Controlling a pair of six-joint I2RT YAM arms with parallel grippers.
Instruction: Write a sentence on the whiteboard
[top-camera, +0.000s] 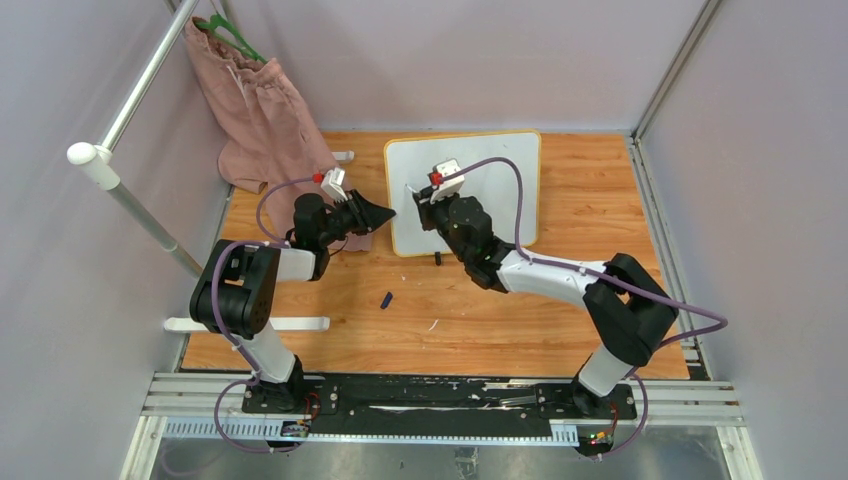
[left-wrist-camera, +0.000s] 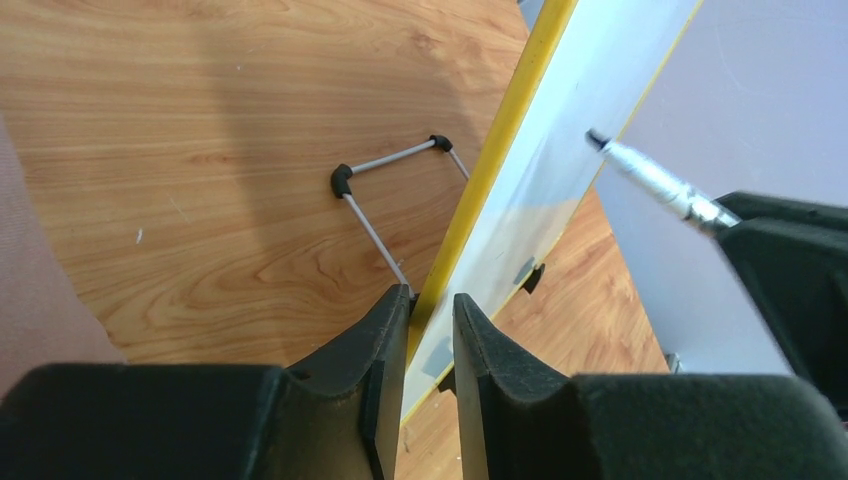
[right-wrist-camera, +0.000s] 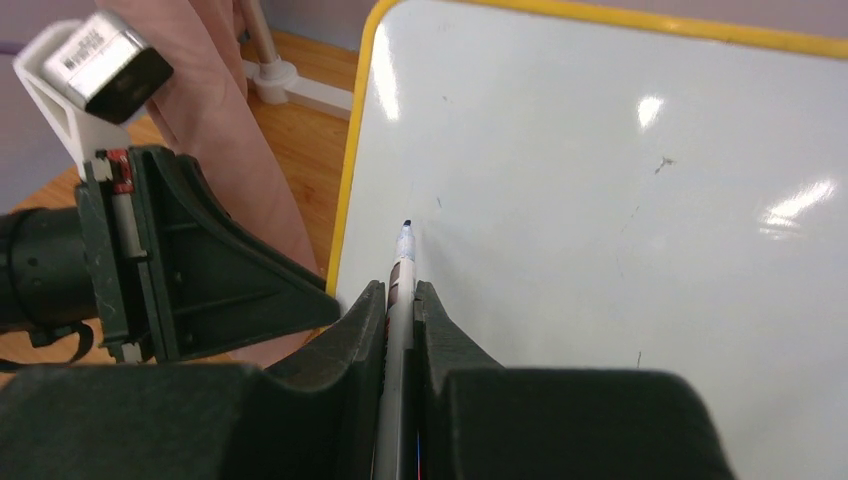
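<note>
The whiteboard (top-camera: 495, 175), white with a yellow-orange frame, stands tilted at the back middle of the table. My left gripper (top-camera: 387, 212) is closing on its left edge; in the left wrist view the fingers (left-wrist-camera: 432, 305) sit either side of the yellow frame (left-wrist-camera: 500, 150). My right gripper (top-camera: 422, 198) is shut on a grey marker (right-wrist-camera: 402, 275), with its dark tip at the board's upper left area (right-wrist-camera: 620, 200). The marker also shows in the left wrist view (left-wrist-camera: 650, 180). No written sentence shows on the board, only a few tiny specks.
A pink cloth (top-camera: 265, 120) hangs from a white rail (top-camera: 130, 100) at the back left, right beside my left gripper. A small dark cap (top-camera: 386, 299) lies on the wooden table in front. A wire stand (left-wrist-camera: 385, 165) props the board from behind. Grey walls enclose the table.
</note>
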